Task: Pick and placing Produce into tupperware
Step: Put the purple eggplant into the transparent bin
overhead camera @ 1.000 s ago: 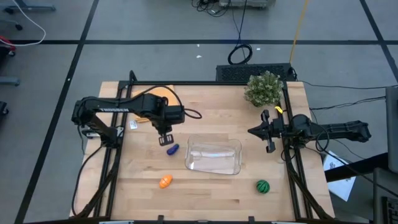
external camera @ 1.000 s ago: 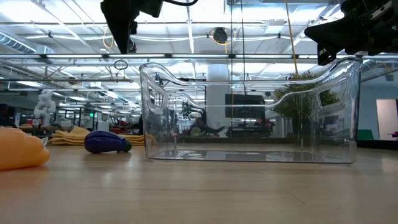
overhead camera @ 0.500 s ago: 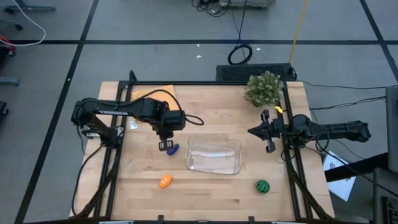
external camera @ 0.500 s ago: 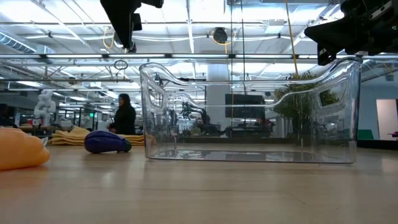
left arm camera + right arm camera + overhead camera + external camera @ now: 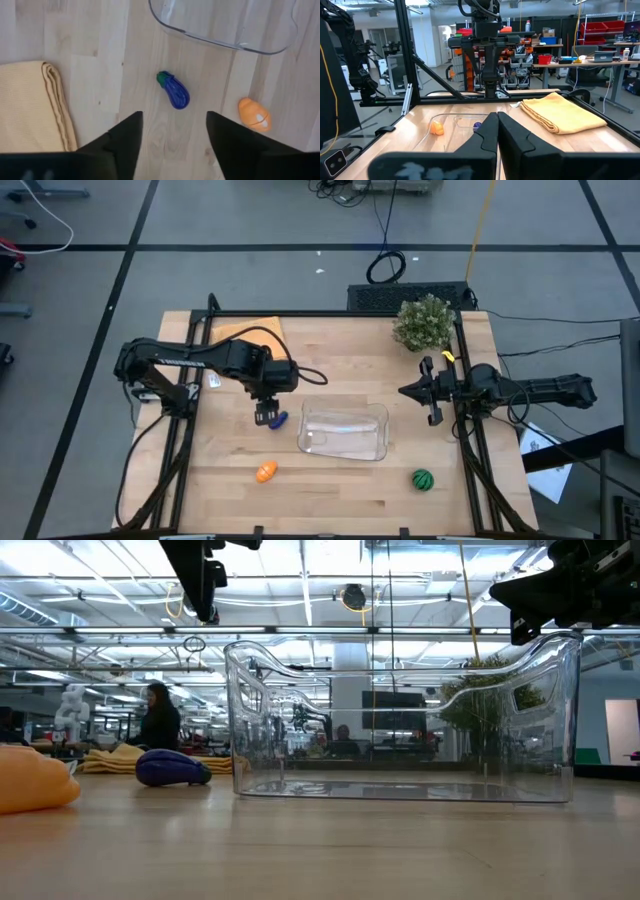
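Since the clear box [image 5: 344, 430] has nothing inside it, the job looks like it has only just begun. All three toy foods lie on the wooden table [image 5: 330, 490], outside the box.

The left gripper [image 5: 266, 416] hangs in the air right over the purple eggplant [image 5: 277, 419]. Its two fingers [image 5: 122, 137] are spread apart, and they hold nothing. From the left wrist, the eggplant [image 5: 173, 90] shows in the gap ahead of the fingers, lying flat on the wood just beside the box's near wall [image 5: 210, 39]. From table height, the eggplant [image 5: 173, 768] rests on the table and the gripper is well above it, so nothing is touching it.

The orange carrot piece [image 5: 265, 472] lies near the front edge, left of the box. The green striped melon [image 5: 423, 479] lies near the front right corner, well apart from the others.

The right gripper [image 5: 432, 393] waits at the right side of the table, high above the wood. Its fingers [image 5: 487, 132] are pressed together with nothing between them.

I think the first pick is about to happen, with the eggplant going first. Then the carrot and the melon are left to go in too. The folded yellow cloth [image 5: 250, 332] and the bushy plant [image 5: 423, 321] at the back are not part of the job.
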Action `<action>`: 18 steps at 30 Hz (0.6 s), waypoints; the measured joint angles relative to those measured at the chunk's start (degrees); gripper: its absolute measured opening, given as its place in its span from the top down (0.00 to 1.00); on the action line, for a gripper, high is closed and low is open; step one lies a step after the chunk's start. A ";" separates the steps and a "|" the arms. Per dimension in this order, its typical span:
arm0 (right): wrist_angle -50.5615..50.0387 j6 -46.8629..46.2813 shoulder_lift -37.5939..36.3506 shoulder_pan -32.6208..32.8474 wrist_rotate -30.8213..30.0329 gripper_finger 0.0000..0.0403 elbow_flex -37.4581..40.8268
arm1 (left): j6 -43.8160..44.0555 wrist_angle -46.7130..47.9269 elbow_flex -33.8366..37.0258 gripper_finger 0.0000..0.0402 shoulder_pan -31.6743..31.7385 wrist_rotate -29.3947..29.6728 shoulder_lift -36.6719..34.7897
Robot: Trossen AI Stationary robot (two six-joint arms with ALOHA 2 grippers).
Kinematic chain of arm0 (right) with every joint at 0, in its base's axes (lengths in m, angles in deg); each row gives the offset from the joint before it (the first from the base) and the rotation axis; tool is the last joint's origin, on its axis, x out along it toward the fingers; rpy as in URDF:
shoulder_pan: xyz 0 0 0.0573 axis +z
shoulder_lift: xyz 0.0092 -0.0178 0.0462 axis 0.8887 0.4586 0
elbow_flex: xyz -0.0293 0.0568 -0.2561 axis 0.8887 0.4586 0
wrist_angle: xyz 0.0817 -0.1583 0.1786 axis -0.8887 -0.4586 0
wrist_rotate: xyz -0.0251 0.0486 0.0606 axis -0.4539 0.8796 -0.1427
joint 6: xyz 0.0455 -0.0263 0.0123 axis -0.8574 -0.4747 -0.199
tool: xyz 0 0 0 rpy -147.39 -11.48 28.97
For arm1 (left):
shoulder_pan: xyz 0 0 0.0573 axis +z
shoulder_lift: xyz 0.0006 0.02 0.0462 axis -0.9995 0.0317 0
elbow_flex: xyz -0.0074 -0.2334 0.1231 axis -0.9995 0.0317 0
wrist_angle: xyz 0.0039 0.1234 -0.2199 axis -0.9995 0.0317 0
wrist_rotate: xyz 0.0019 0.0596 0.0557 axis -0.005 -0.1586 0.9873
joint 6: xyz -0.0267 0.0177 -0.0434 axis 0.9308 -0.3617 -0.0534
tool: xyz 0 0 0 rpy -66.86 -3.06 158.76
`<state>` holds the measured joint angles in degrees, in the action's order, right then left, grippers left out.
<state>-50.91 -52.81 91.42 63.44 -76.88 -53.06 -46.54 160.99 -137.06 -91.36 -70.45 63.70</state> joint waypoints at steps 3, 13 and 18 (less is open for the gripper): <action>0.00 0.00 0.00 0.00 0.00 1.00 0.00 | 0.04 0.12 0.00 0.36 0.00 0.00 0.00; 0.00 0.00 0.00 0.00 0.00 1.00 0.00 | 1.74 -3.60 6.68 0.36 0.00 -2.91 -0.09; 0.00 0.00 0.00 0.00 -0.01 1.00 0.00 | 1.71 -7.62 12.63 0.36 0.16 -4.44 -0.07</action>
<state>-50.91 -52.81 91.42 63.44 -76.90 -53.06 -44.83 153.37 -124.43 -91.20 -74.89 63.64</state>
